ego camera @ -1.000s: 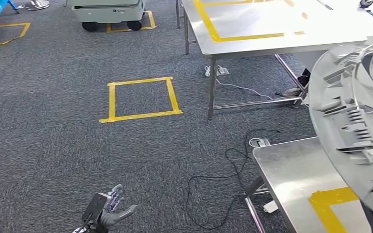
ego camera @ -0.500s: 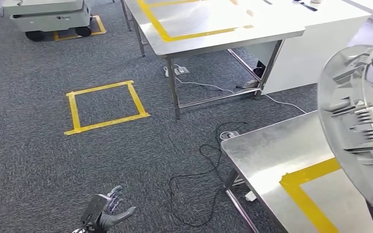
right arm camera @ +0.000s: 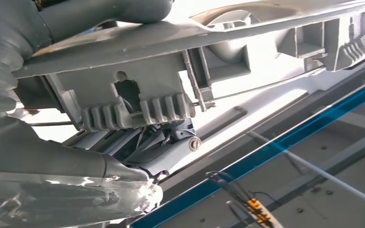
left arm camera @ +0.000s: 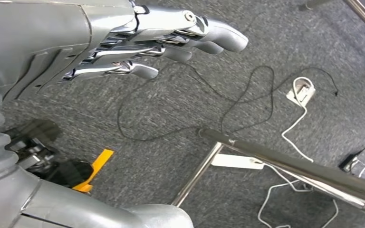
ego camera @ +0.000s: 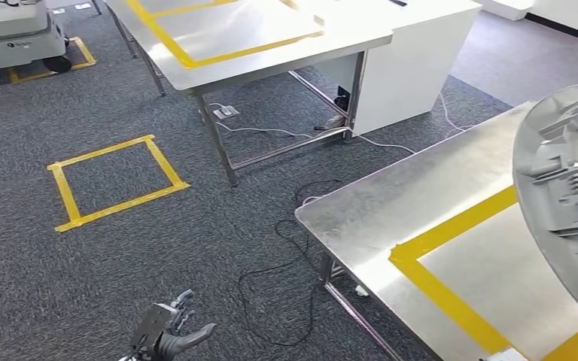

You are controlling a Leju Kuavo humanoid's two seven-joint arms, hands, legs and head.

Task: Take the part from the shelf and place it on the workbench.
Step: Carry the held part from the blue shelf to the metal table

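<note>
The part (ego camera: 564,203) — a large grey moulded panel with ribs and clips on its inner face — was carried by the right hand (right arm camera: 138,152), whose fingers were closed on the panel's ribbed underside in the right wrist view. In the head view the part stood on edge, with its long axis running roughly vertical, above the far-right portion of the workbench (ego camera: 391,203), not resting on the steel top. The yellow tape outline (ego camera: 451,233) on the workbench lay directly beside and below the part, toward the robot's left. In judgement, the coming move turned on this relation: the part had to be lowered and tipped from its upright attitude until its broad face met the workbench surface inside the tape outline. The right hand was the nearer hand, being already on the part. The left hand (ego camera: 167,332) hung well apart from the workbench, over the carpet (ego camera: 120,263) — fingers spread, holding nothing — and a black cable (ego camera: 286,256) lay on the carpet between it and the workbench.
</note>
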